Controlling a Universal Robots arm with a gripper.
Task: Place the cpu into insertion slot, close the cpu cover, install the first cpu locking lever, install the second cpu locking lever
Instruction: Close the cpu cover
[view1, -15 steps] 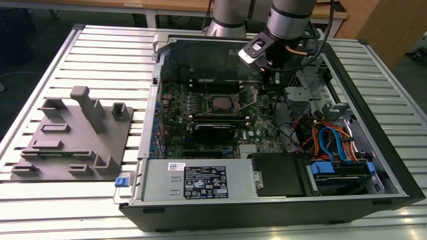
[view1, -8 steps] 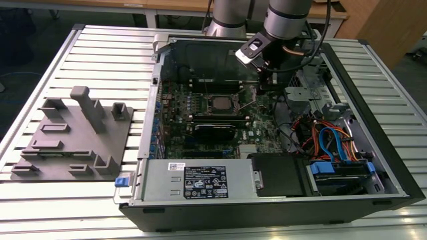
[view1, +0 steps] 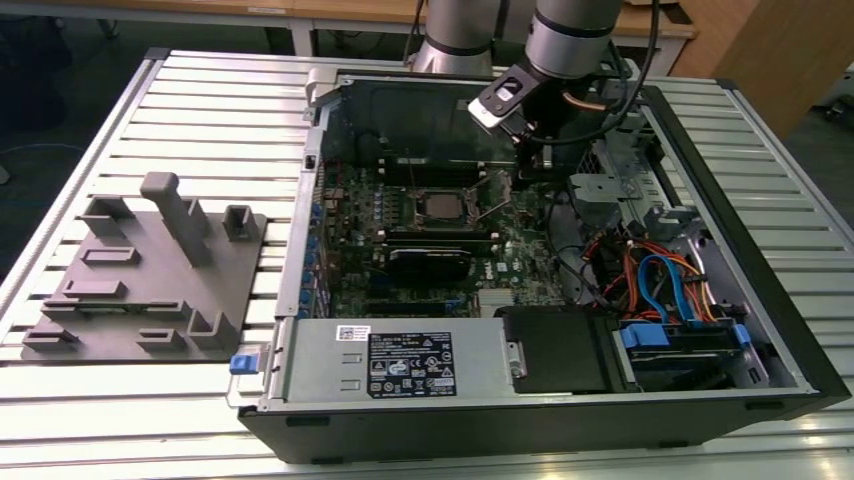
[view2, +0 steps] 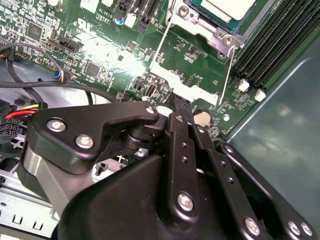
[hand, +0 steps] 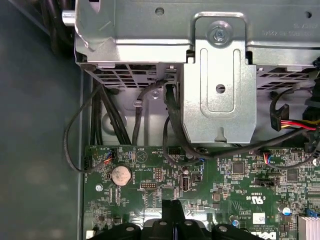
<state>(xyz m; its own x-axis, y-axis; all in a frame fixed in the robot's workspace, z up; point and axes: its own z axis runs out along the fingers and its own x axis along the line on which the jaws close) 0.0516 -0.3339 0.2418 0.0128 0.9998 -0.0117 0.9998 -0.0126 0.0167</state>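
In the exterior view the cpu (view1: 438, 205) lies in the insertion slot (view1: 412, 193) at the middle of the motherboard. The second wrist view shows its silver top (view2: 227, 6) with the cpu cover (view2: 197, 26) standing open beside it. One thin wire locking lever stands up at the exterior view's left of the socket; whether the other is latched I cannot tell. My gripper (view1: 525, 165) hangs low over the board, on the exterior view's right of the socket. Its black fingers (view2: 176, 102) (hand: 172, 204) are pressed together with nothing visible between them.
A silver drive cage (hand: 215, 75) and black cables (hand: 105, 115) stand close beyond the fingertips. A coin battery (hand: 120, 174) and memory slots (view2: 272, 45) lie nearby. A grey fixture plate (view1: 147, 280) sits on the table at the exterior view's left, and the power supply (view1: 400, 365) is at the case front.
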